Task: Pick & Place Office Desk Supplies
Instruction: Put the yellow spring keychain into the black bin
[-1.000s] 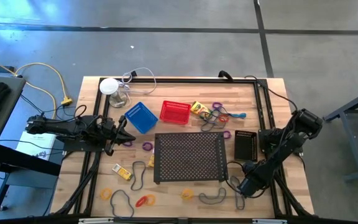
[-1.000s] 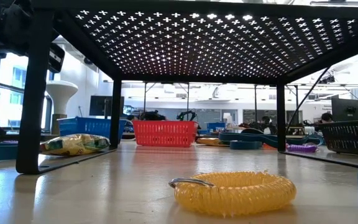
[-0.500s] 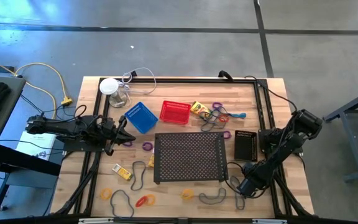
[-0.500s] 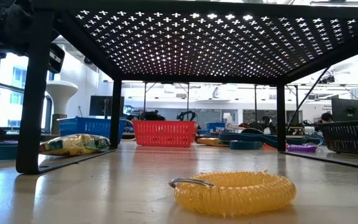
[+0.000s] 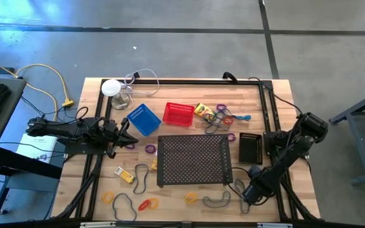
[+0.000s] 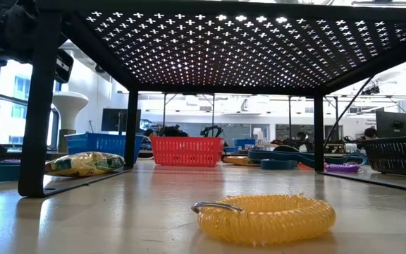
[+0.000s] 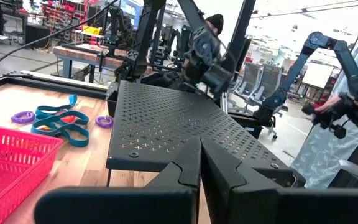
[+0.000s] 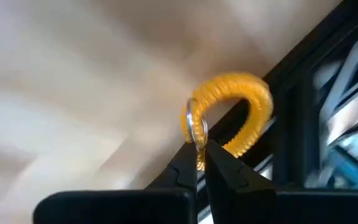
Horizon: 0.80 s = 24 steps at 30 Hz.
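High view: the right gripper (image 5: 246,196) sits low at the near right of the table, just off the near right corner of the large perforated tray (image 5: 192,159). A grey-dark band loop (image 5: 215,201) lies just to its left, and a yellow coil (image 5: 191,197) lies farther left again. The left gripper (image 5: 127,138) waits at the far left, beside the blue mesh basket (image 5: 144,119); the red mesh basket (image 5: 178,114) stands apart from both arms and the black mesh basket right beside the right arm. The right arm is far nearer the near-edge loops.

Low view: under the tray's legs a yellow spiral coil with a metal ring (image 6: 263,217) lies flat on the wood, no gripper showing near it.

Left wrist view: the left fingers (image 7: 185,177) are pressed together on nothing, pointing across the tray toward the right arm.

Right wrist view: the right fingers (image 8: 185,171) are closed to a narrow tip on the metal ring of a yellow coil keyring (image 8: 232,115), which curves away directly ahead of them. Whether the ring is truly pinched or only touched is hard to judge, and the coil's far half is in plain view in front of a dark bar.
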Each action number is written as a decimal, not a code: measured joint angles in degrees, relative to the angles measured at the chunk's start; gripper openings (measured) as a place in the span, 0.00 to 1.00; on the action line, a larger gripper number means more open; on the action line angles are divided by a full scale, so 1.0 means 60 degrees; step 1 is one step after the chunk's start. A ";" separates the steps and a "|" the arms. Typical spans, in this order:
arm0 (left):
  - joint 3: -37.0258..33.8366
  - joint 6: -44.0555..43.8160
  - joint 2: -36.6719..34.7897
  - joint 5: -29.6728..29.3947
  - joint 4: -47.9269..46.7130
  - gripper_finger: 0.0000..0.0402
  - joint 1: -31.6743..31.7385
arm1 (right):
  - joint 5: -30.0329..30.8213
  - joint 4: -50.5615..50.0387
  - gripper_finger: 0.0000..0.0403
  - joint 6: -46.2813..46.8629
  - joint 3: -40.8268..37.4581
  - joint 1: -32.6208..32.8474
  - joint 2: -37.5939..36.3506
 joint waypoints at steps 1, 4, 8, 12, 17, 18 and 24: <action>0.0000 0.0000 0.0000 0.0000 0.0000 0.00 0.0000 | 0.0029 -0.0408 0.01 -0.0001 0.0270 0.0004 -0.0014; 0.0000 0.0003 0.0000 0.0000 0.0000 0.00 0.0000 | 0.0297 -0.1446 0.01 0.0012 0.1090 0.0004 -0.0170; 0.0000 0.0002 0.0000 0.0000 0.0000 0.00 0.0000 | 0.1340 -0.3109 0.01 0.0050 0.2250 0.0000 -0.0189; 0.0000 0.0001 0.0000 0.0000 0.0000 0.00 0.0000 | 0.3504 -0.4333 0.01 0.0249 0.2953 -0.0114 -0.0202; 0.0000 0.0004 0.0000 -0.0004 0.0001 0.00 0.0000 | 0.5338 -0.4304 0.01 -0.0010 0.2868 -0.0702 -0.0335; 0.0000 0.0004 0.0000 0.0000 0.0000 0.00 0.0000 | 0.5576 -0.4290 0.01 -0.0122 0.2788 -0.0859 -0.0337; 0.0000 0.0007 0.0000 0.0000 0.0000 0.00 0.0000 | 0.5984 -0.4291 0.01 -0.0432 0.2233 -0.2028 -0.0337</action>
